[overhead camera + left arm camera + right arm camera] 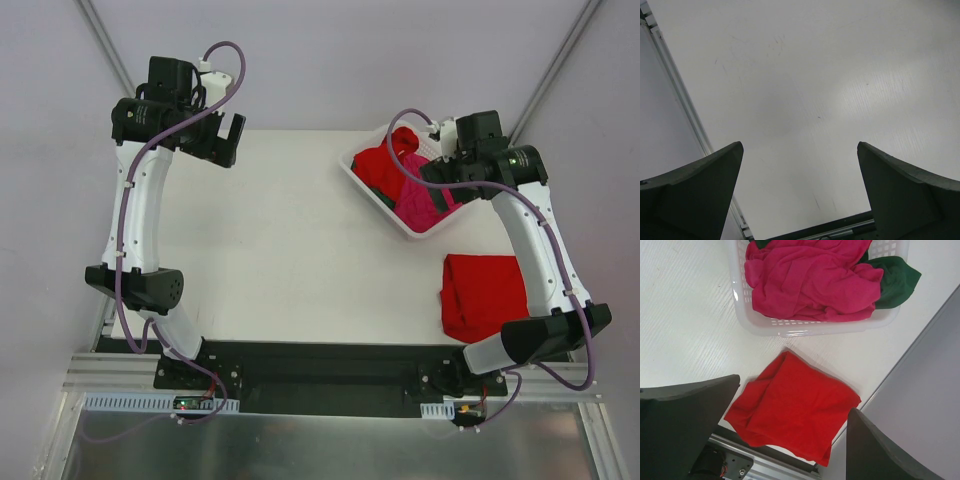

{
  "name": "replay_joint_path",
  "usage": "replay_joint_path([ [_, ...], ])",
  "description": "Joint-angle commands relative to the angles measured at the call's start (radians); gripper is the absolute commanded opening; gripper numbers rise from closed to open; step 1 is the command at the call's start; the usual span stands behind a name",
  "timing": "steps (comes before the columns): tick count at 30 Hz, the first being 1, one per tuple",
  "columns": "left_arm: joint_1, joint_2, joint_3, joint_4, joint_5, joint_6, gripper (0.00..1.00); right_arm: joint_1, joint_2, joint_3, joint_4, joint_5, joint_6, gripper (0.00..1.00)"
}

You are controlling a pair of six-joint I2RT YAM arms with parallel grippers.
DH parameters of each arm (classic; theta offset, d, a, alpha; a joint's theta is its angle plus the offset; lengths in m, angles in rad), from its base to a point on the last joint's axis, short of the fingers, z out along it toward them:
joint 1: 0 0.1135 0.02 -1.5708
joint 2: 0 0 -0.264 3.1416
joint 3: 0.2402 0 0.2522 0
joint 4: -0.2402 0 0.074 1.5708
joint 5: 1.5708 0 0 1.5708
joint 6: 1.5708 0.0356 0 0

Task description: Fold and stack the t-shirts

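Note:
One red t-shirt (483, 295) (795, 410) lies folded in a rough square on the table's right side, near the front edge. A white slotted basket (420, 232) (790, 329) at the back right holds crumpled t-shirts: a magenta-pink one (420, 205) (810, 280), a red one (378, 165) and a dark green one (897, 280). My right gripper (440, 172) (795, 395) hangs open high over the basket's near side, holding nothing. My left gripper (228, 140) (800, 145) is raised at the far left of the table, open and empty, with only bare tabletop below it.
The white table (280, 230) (815, 75) is bounded by a metal rail on the left (685, 110) and the black base plate (320, 365) at the front. The grey enclosure wall (930, 390) stands close to the folded shirt's right side.

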Motion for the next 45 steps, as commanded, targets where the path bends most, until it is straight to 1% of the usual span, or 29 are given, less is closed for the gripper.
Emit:
replay_joint_path([
  [1,-0.004,-0.006,0.027,-0.009,-0.010,0.013,0.99,0.006,-0.008,0.048,0.000,-0.005,0.005,1.00],
  [12,-0.013,0.000,0.020,-0.011,-0.017,0.016,0.99,0.006,-0.015,0.026,-0.003,-0.008,-0.003,1.00],
  [26,-0.013,0.007,0.020,-0.011,-0.009,0.017,0.99,0.012,0.008,0.051,-0.007,-0.008,-0.001,1.00],
  [29,-0.013,0.014,0.020,-0.011,-0.013,0.019,0.99,0.014,0.005,0.054,-0.010,-0.004,-0.027,1.00],
  [30,-0.013,0.014,0.020,-0.011,-0.015,0.020,0.99,0.014,0.001,0.072,-0.013,-0.023,-0.044,1.00],
  [31,-0.013,0.014,0.019,-0.011,-0.013,0.028,0.99,0.015,0.000,0.089,-0.029,-0.048,-0.105,1.00],
  [32,-0.013,0.012,0.019,-0.012,-0.010,0.028,0.99,0.012,-0.002,0.106,-0.045,-0.076,-0.130,1.00],
  [33,-0.013,0.012,0.019,-0.014,-0.003,0.028,0.99,0.014,0.003,0.156,-0.065,-0.143,-0.154,1.00],
  [34,-0.013,0.012,0.019,-0.014,0.000,0.033,0.99,0.015,0.006,0.182,-0.116,-0.181,-0.208,1.00],
  [36,-0.013,0.015,0.022,-0.014,0.000,0.031,0.99,0.020,0.014,0.234,-0.163,-0.285,-0.242,1.00],
  [38,-0.013,0.021,0.027,-0.013,-0.003,0.033,0.99,0.041,0.015,0.235,-0.236,-0.329,-0.303,1.00],
  [39,-0.013,0.023,0.028,-0.013,-0.004,0.031,0.99,0.055,0.014,0.218,-0.261,-0.338,-0.323,1.00],
  [42,-0.013,0.026,0.033,-0.013,0.006,0.025,0.99,0.102,-0.025,0.060,-0.289,-0.306,-0.371,1.00],
  [43,-0.013,0.024,0.034,-0.011,0.006,0.022,0.99,0.124,-0.049,-0.037,-0.289,-0.291,-0.383,1.00],
  [45,-0.013,0.023,0.031,-0.008,0.006,0.020,0.99,0.138,-0.069,-0.116,-0.284,-0.275,-0.420,1.00],
])
